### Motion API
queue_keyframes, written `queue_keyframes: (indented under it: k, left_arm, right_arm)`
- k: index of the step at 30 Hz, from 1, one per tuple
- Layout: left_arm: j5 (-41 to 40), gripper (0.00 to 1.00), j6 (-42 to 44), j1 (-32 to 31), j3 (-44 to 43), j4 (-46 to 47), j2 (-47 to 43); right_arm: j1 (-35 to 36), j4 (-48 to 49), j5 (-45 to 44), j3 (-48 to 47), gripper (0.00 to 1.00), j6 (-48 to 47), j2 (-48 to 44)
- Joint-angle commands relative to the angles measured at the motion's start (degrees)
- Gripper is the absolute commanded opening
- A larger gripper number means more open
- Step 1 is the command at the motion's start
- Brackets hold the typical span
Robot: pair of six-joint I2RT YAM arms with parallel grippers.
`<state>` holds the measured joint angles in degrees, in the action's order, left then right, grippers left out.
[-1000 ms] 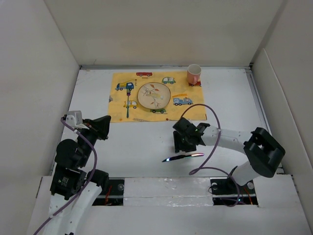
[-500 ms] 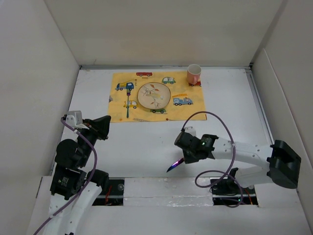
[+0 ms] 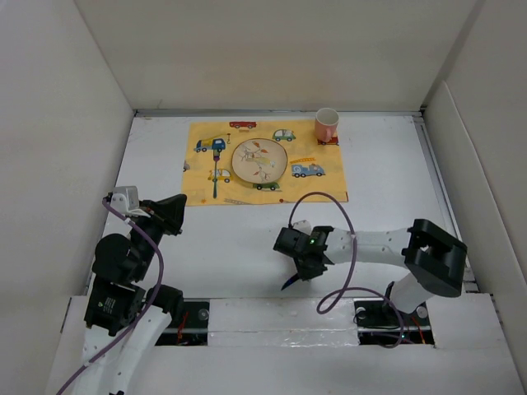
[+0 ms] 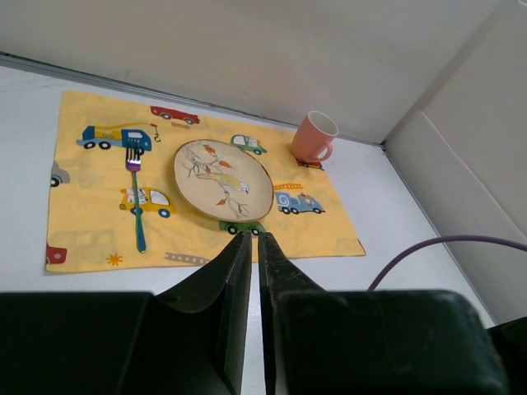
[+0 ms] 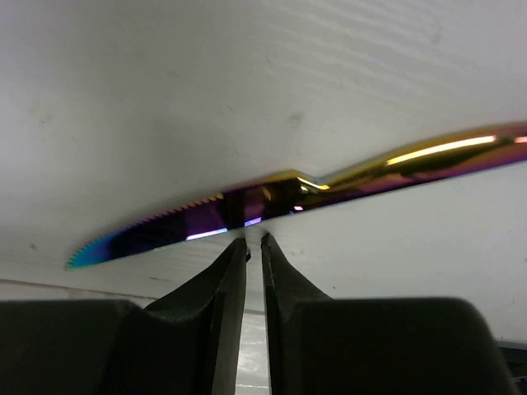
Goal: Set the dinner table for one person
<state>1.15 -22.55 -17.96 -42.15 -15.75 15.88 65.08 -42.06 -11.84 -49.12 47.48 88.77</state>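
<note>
Jaws together both sides: left jaws hang over near-left bench (image 3: 230, 239), right jaws tips at knife (image 3: 288, 284) by near bench edge. Bench fills walled bay; mat (image 3: 329, 185), plate (image 3: 259, 160) at far side.

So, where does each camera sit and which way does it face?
Top external: above and behind, looking down on the dinner table; left arm and right arm show.
Left wrist: on the left arm, facing the placemat, plate and mug; left hand shows.
Right wrist: low over the dinner table, facing the knife; right hand shows.
Shared: placemat in top and left wrist; knife in top and right wrist.
</note>
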Motion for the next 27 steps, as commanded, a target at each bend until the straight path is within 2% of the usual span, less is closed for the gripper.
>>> queue_keyframes:
  k: [1,8,15,19,25,27]
  left_arm:
    - [-0.27,0.06,0.92,-0.33,-2.41,1.6,0.47]
    - [-0.35,0.06,0.93,-0.33,-2.41,1.6,0.99]
    - [-0.44,0.06,0.92,-0.33,-2.41,1.68,1.26]
    - [-0.53,0.06,1.01,-0.33,-2.41,1.86,1.7]
    - [-0.18,0.06,0.93,-0.33,-2.32,1.95,2.23]
    - [-0.01,0.06,1.01,-0.33,-2.23,1.95,2.31]
  right_arm:
    - [0.31,8.4,-4.06,-1.41,0.19,-2.57,6.31]
    - [0.31,10.77,-7.67,-6.77,0.17,-5.38,10.28]
    - [-0.22,11.74,-11.1,-8.53,0.17,-7.4,8.89]
    - [-0.92,11.22,-11.54,-9.32,0.25,-7.15,4.93]
    - [-1.53,13.06,-10.58,2.0,0.51,-2.23,-7.0]
    - [-1.53,12.53,-10.23,5.86,0.57,1.01,-10.62]
